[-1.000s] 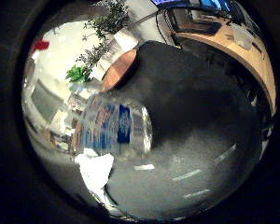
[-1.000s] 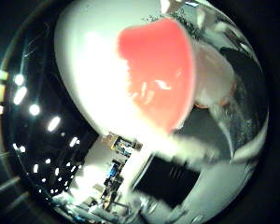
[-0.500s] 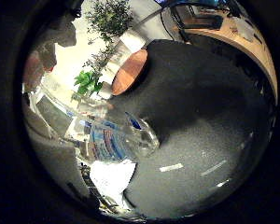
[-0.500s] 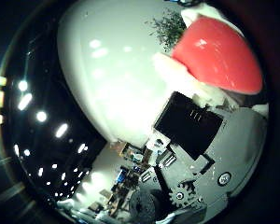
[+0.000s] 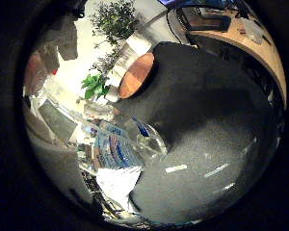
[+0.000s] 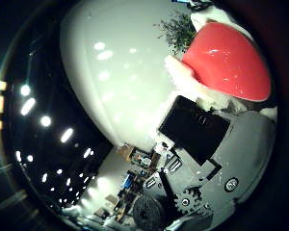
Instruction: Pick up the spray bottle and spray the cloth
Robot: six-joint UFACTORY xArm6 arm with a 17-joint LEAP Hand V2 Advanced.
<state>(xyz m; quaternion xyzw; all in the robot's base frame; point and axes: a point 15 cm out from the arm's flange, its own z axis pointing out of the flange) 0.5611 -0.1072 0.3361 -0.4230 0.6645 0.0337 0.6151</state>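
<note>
The hand (image 6: 207, 159) grasps the bottle (image 5: 120, 149) close to the palm; clear plastic looks light and slippery, best held at the neck below the red head (image 6: 226, 60).

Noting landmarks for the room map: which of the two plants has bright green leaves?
The low broad-leaved plant beside the round wooden table. The taller plant beyond it is darker, with a bushy crown of fine leaves.
</note>
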